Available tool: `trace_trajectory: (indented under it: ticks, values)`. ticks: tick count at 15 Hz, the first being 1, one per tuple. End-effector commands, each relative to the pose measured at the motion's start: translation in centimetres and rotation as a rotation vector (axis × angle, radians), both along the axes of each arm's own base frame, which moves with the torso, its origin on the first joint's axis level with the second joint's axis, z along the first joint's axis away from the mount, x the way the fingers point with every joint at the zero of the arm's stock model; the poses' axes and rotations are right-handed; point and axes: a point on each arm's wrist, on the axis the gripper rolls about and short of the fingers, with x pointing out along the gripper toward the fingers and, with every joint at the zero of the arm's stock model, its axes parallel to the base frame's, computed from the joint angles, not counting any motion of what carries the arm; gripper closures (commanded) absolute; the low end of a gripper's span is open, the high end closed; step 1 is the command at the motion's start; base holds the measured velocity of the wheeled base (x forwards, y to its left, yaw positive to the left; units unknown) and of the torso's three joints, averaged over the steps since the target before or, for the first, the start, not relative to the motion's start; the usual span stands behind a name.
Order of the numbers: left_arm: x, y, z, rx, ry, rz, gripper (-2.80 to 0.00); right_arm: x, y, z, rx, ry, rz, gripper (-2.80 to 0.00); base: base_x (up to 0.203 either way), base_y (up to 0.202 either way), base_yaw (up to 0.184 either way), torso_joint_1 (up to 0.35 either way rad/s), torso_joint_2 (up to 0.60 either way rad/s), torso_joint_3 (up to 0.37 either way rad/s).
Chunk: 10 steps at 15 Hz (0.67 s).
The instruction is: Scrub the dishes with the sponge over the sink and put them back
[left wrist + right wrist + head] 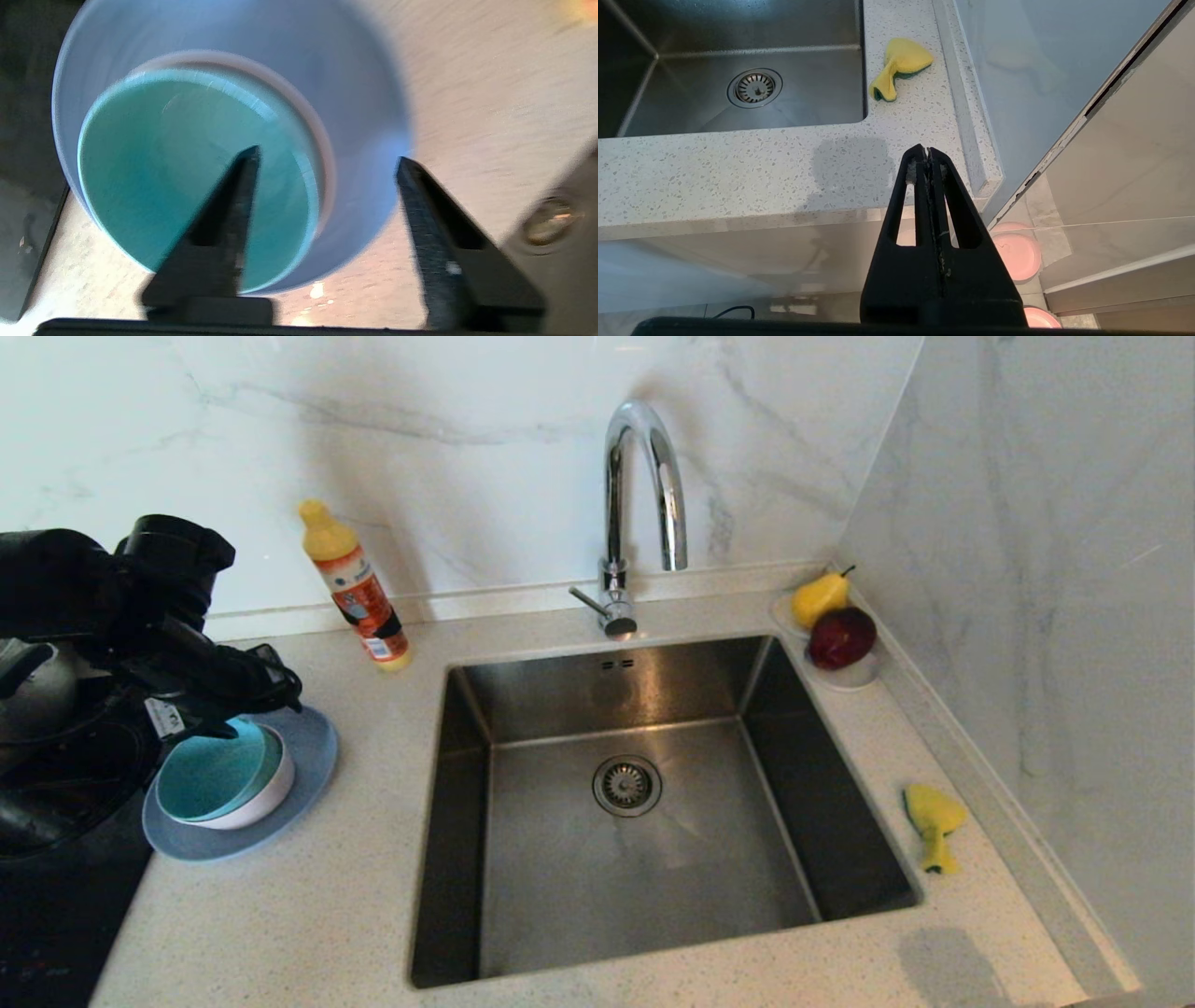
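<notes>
Left pincer (327, 158) wide above teal bowl (187, 177); bottle (358, 588) label unreadable.

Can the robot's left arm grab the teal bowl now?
Probably yes. The left end effector hovers open right above the teal bowl, with nothing between them, one finger over the bowl's inside.

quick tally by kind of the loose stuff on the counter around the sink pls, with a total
Dishes: 4 (blue-grey plate, teal bowl nested in a white-sided bowl, white saucer)
Fruit: 2 (pear, apple)
Sponge: 1
Detergent bottle: 1
Total: 8
</notes>
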Motion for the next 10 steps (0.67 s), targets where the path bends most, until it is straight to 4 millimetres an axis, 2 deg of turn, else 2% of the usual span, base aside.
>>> trace_trajectory:
  ticks: [1, 2, 5, 7, 10]
  values:
    - [-1.3, -0.1, 2.9, -0.013, -0.092, -0.017, -2.80, 0.0, 0.0, 0.0, 0.000, -0.001, 0.000, 0.00, 0.000, 0.000, 0.000, 0.000, 0.00, 0.000]
    - [-2.1, -0.3, 4.8, -0.022, -0.148, -0.042, 0.00, 0.0, 0.0, 0.0, 0.000, -0.001, 0.000, 0.00, 0.000, 0.000, 0.000, 0.000, 0.00, 0.000]
    - [-3.6, -0.7, 8.5, -0.040, -0.282, -0.166, 0.00, 0.0, 0.0, 0.0, 0.000, -0.001, 0.000, 0.00, 0.000, 0.000, 0.000, 0.000, 0.00, 0.000]
    - [-5.2, -1.4, 10.9, -0.062, -0.372, -0.350, 0.00, 0.0, 0.0, 0.0, 0.000, -0.001, 0.000, 0.00, 0.000, 0.000, 0.000, 0.000, 0.00, 0.000]
    - [-8.9, -3.8, 14.5, -0.008, -0.515, -0.589, 0.00, 0.0, 0.0, 0.0, 0.000, -0.001, 0.000, 0.00, 0.000, 0.000, 0.000, 0.000, 0.00, 0.000]
